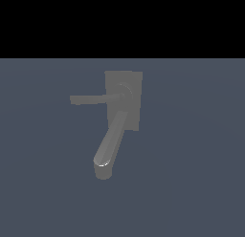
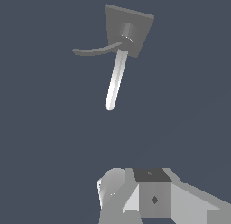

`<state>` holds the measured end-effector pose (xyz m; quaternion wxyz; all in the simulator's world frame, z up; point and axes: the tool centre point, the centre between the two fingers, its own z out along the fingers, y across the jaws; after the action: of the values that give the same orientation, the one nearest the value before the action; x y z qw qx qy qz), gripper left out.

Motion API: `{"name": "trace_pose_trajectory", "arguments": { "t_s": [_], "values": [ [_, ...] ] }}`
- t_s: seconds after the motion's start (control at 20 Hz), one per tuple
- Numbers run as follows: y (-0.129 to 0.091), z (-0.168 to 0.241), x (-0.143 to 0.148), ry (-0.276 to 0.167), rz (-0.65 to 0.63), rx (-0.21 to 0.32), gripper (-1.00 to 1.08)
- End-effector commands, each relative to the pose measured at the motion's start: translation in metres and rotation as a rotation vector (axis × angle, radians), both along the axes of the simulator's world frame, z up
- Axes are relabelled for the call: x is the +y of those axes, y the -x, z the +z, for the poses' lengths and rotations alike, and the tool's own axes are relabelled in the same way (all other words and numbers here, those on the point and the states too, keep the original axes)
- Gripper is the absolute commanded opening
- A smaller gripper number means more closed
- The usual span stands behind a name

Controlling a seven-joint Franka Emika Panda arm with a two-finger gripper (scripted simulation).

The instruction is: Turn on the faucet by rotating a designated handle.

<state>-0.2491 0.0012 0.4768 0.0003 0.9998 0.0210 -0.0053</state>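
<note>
Dull grey all over, the faucet (image 1: 123,100) sits near the middle of the exterior view on a slate-blue floor (image 1: 191,183). Its flat back plate (image 1: 133,79) is uppermost. The thick spout (image 1: 111,143) runs down toward the lower left of the frame. The thin handle (image 1: 88,99) goes from the round hub toward the exterior view's left. In the wrist view I see the faucet well apart from the gripper (image 2: 135,198). Only the gripper's body shows there, so I cannot tell whether it is released or clenched. It touches nothing.
</note>
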Motion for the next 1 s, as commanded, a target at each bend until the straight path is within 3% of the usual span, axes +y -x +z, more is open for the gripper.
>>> {"name": "trace_pose_trajectory", "arguments": {
  "t_s": [0.0, 0.25, 0.5, 0.75, 0.95],
  "values": [
    [0.000, 0.000, 0.000, 0.000, 0.000, 0.000, -1.00],
    [-0.001, 0.003, -0.002, 0.027, -0.005, -0.017, -1.00],
    [-0.005, 0.014, -0.006, 0.106, -0.018, -0.068, -1.00],
    [-0.010, 0.034, -0.010, 0.240, -0.037, -0.154, -1.00],
    [-0.014, 0.057, -0.012, 0.386, -0.054, -0.248, -1.00]
  ]
}}
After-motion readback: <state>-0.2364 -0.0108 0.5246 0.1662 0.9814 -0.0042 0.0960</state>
